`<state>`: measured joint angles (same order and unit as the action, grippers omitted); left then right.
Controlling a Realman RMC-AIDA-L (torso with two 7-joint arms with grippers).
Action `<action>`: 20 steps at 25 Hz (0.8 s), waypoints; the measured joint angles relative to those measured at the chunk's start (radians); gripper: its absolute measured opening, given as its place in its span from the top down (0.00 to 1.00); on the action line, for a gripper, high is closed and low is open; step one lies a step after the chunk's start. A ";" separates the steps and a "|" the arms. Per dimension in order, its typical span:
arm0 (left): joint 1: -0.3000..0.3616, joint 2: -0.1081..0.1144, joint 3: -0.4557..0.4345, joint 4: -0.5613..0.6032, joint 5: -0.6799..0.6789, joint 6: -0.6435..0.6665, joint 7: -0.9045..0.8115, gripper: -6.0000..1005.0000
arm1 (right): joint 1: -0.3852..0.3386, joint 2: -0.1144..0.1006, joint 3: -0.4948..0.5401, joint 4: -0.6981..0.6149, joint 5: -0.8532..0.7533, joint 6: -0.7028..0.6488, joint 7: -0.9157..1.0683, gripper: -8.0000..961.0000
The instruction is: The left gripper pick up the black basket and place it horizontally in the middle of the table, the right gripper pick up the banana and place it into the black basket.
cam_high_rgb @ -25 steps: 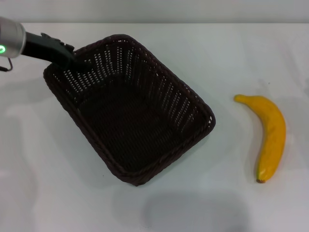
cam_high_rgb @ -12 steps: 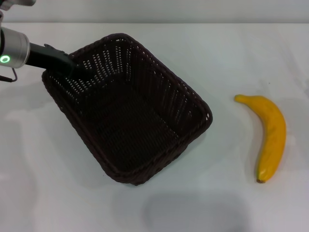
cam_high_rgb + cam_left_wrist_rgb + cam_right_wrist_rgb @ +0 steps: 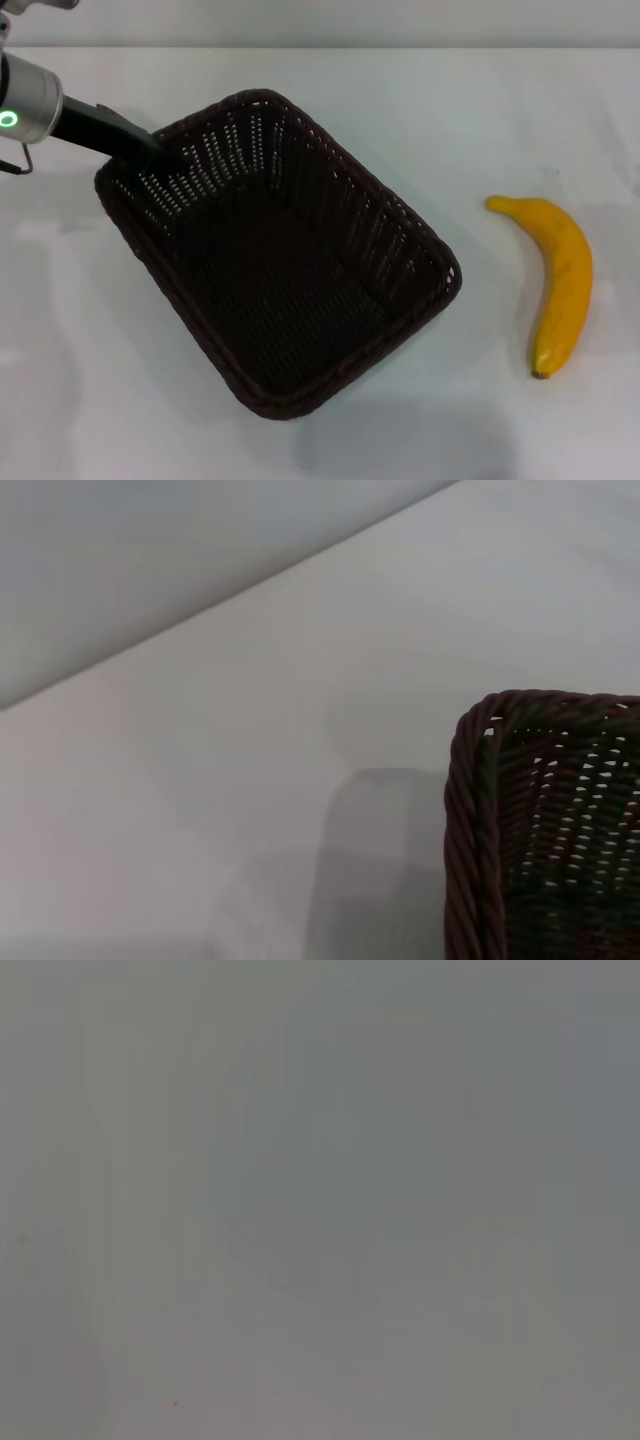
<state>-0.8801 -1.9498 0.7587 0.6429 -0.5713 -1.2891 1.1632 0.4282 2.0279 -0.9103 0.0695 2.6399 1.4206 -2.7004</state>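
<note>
At the black basket [image 3: 280, 260]'s far-left corner, left end effector [image 3: 160, 150] is closing on rim.

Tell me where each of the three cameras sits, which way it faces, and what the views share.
Head view: looks forward and down on the white table, dark woven rectangular basket, yellow curved banana; left gripper at the basket's far-left rim.
Left wrist view: on the left arm, facing the basket's braided corner; no fingers visible.
Right wrist view: only blank grey surface.
Shared: head and left wrist both show basket and table.
</note>
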 joint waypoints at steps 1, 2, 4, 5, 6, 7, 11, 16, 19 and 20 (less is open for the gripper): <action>0.002 0.000 0.000 0.007 0.004 -0.011 -0.011 0.59 | 0.000 0.000 0.000 -0.001 0.000 0.000 0.004 0.11; 0.004 0.001 0.000 0.011 0.005 -0.019 -0.017 0.61 | -0.001 0.000 0.001 -0.002 0.000 0.000 0.007 0.11; 0.006 0.004 0.001 0.013 0.006 -0.033 -0.031 0.66 | -0.001 0.000 0.001 -0.005 0.000 0.000 0.008 0.11; 0.008 0.006 0.001 0.013 0.006 -0.036 -0.042 0.69 | -0.001 0.000 0.001 -0.006 0.000 0.000 0.008 0.11; 0.011 0.009 0.000 0.014 0.006 -0.036 -0.057 0.72 | -0.001 0.000 0.001 -0.007 0.000 0.000 0.008 0.11; 0.018 0.014 -0.004 0.015 0.005 -0.037 -0.088 0.74 | 0.002 0.000 0.001 -0.007 0.000 -0.001 0.008 0.11; 0.036 0.019 -0.008 0.032 -0.015 -0.043 -0.124 0.75 | 0.004 0.000 0.001 -0.007 0.002 -0.005 0.008 0.11; 0.099 0.028 -0.012 0.093 -0.165 -0.092 -0.141 0.77 | 0.004 0.000 0.002 -0.007 0.006 -0.009 0.008 0.11; 0.144 0.034 -0.032 0.112 -0.269 -0.110 -0.144 0.78 | 0.005 0.000 0.002 -0.007 0.007 -0.011 0.008 0.11; 0.157 0.034 -0.045 0.114 -0.296 -0.111 -0.144 0.79 | 0.006 0.000 0.002 -0.007 0.007 -0.011 0.008 0.11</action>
<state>-0.7228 -1.9154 0.7134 0.7571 -0.8670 -1.3998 1.0188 0.4339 2.0279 -0.9080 0.0628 2.6473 1.4098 -2.6921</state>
